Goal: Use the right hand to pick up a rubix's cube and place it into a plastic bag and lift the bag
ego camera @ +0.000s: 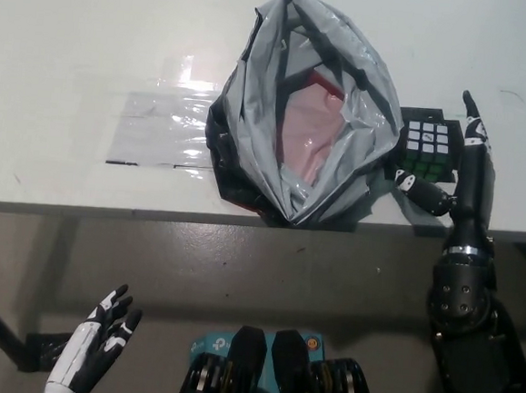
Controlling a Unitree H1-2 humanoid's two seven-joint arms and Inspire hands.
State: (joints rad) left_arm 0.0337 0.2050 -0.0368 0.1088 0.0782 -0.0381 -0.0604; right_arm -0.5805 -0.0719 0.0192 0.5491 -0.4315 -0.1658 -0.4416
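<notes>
- Cube (428,148) sits on the white table (92,47), on a dark square patch (457,159), at about two o'clock from the middle of the scene; its top face shows white stickers and its near side green.
- Right next to it, toward nine o'clock, stands the grey plastic bag (301,118), mouth gaping wide with something pinkish inside; the cube touches or nearly touches the bag's right edge, and I can't tell which.
- The black right hand (451,175) reaches up from five o'clock and is spread, gripping nothing: one finger points up along the cube's right side, another juts in below the cube toward the bag.
- Whether those fingers actually touch the cube is hard to tell from here.
- A clear sheet (163,129) lies flat on the table at nine o'clock from the bag.
- The white left hand (97,338) rests low at seven o'clock, below the table edge, fingers apart and empty.
</notes>
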